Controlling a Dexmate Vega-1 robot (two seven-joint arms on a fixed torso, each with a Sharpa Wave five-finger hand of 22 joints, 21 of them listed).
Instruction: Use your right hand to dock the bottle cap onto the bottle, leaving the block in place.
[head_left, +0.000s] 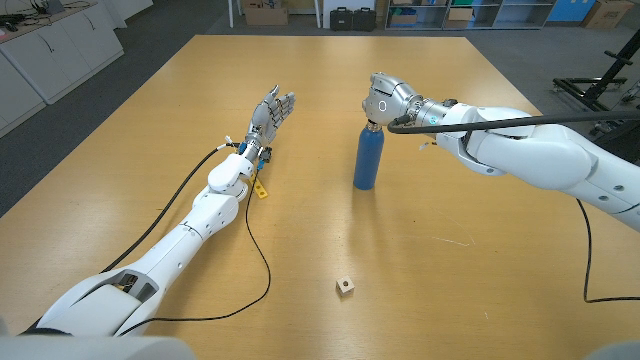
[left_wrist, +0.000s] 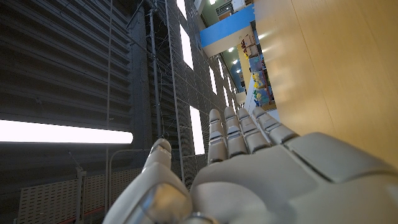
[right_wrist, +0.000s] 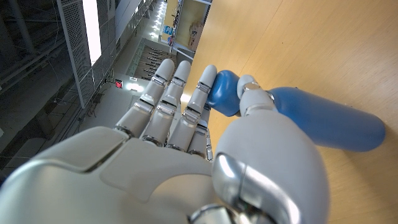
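Both arms are built from smooth, rounded white shells. The left hand (head_left: 272, 111) and the right hand (head_left: 385, 101) have pale grey segmented fingers and glossy metallic knuckle housings. A black cable (head_left: 255, 255) trails beside the left arm, near a small yellow tag (head_left: 261, 189); another black cable (head_left: 480, 120) runs along the right forearm.

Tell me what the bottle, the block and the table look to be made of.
Bottle: matte blue, softly highlighted, probably coated metal or plastic. Block: pale with a dark spot, probably unfinished wood, though too small to be sure. Table: light wood or veneer, faint grain, satin sheen.
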